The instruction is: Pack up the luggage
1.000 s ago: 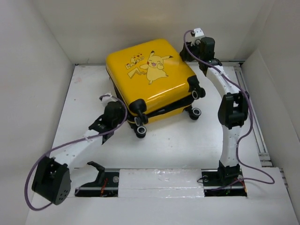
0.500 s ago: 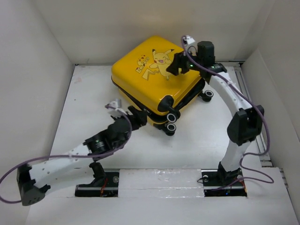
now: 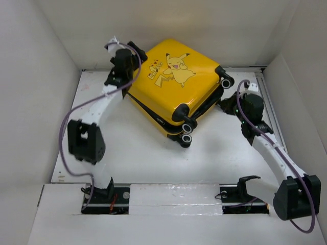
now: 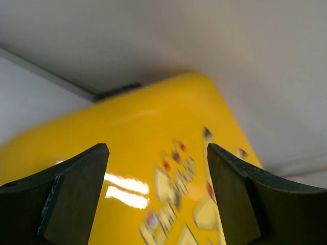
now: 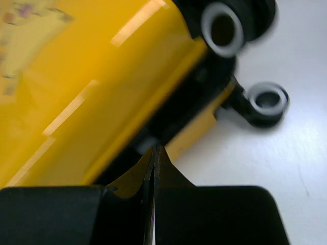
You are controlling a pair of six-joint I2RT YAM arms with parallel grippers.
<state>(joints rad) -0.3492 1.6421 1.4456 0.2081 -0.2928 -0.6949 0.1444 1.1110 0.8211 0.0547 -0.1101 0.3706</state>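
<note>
Luggage (image 3: 179,84), yellow, lid down — left gripper (image 4: 157,149) spread wide over shell, empty; right gripper (image 5: 154,155) pinched closed at zipper seam.

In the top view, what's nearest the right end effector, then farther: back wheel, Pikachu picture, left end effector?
1. Back wheel, beside the right end effector.
2. Pikachu picture, on top of the luggage.
3. Left end effector, far left corner.
</note>
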